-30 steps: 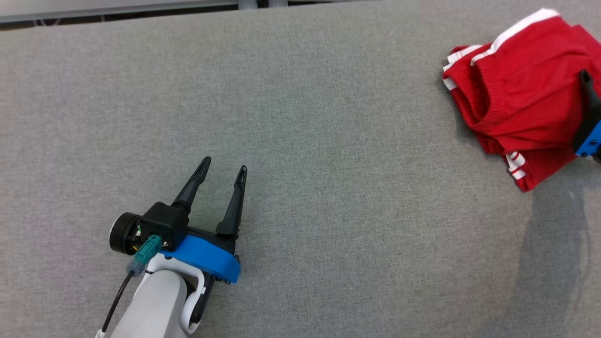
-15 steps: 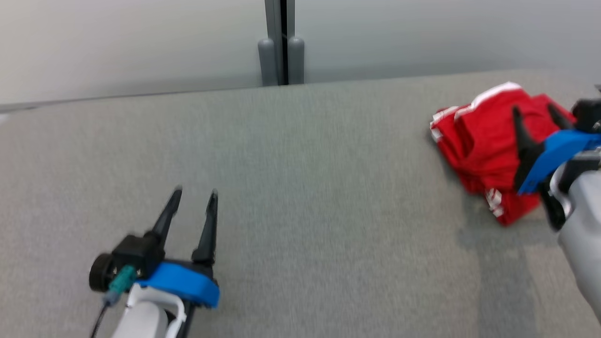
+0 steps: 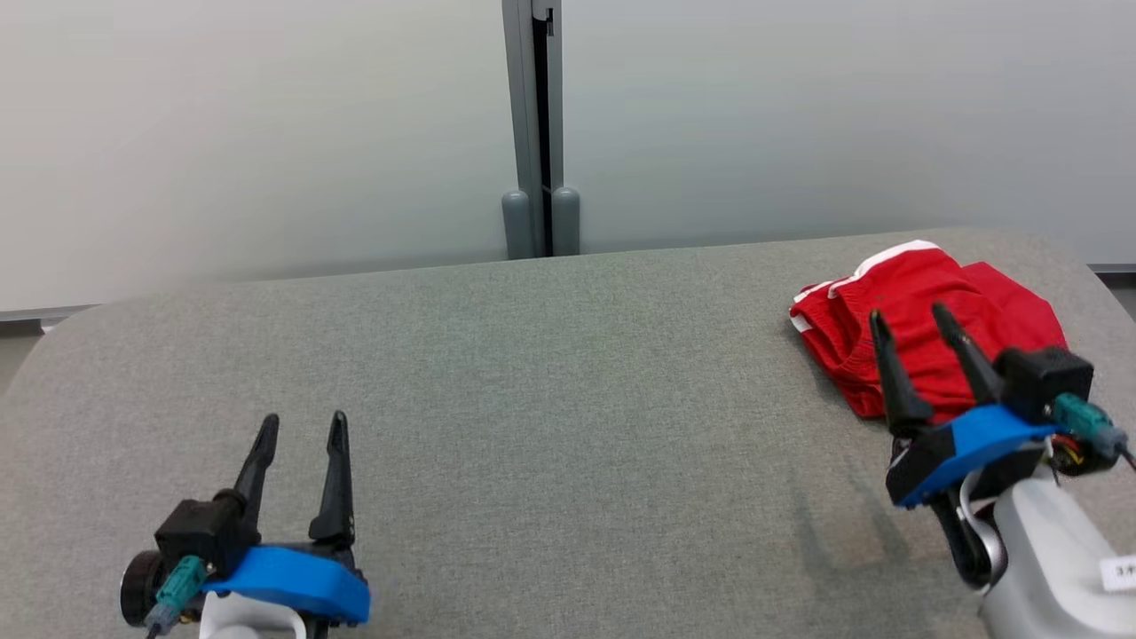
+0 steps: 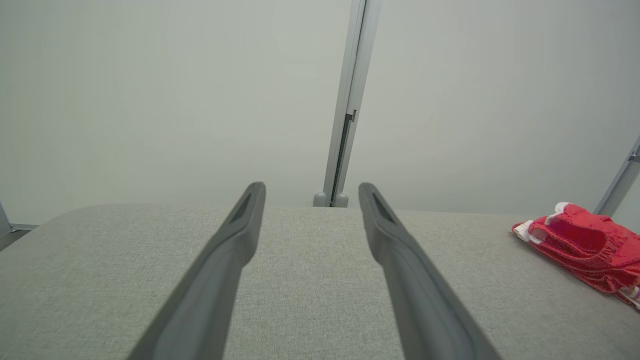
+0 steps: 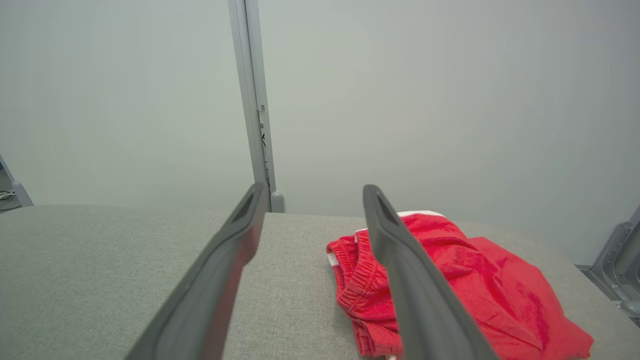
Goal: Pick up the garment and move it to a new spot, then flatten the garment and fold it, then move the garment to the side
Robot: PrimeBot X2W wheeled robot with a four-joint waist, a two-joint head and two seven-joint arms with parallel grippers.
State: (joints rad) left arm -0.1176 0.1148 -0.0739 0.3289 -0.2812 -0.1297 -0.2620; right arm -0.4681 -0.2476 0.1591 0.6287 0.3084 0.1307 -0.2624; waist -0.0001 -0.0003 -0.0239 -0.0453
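R gripper (image 3: 908, 312) wide open, empty, nr garment (image 3: 914, 277).

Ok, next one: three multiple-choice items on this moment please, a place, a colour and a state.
1. Where on the grey table do the red shorts lie?
A) near left corner
B) far right part
C) dead centre

2. What colour is the trim on the shorts?
A) white
B) yellow
C) black

3. How is the right gripper?
A) shut on the shorts
B) shut, empty
C) open, holding nothing

Key:
1 B, the head view shows them at the table's far right.
2 A, white bands edge the red cloth.
3 C, its fingers stand apart with nothing between them.
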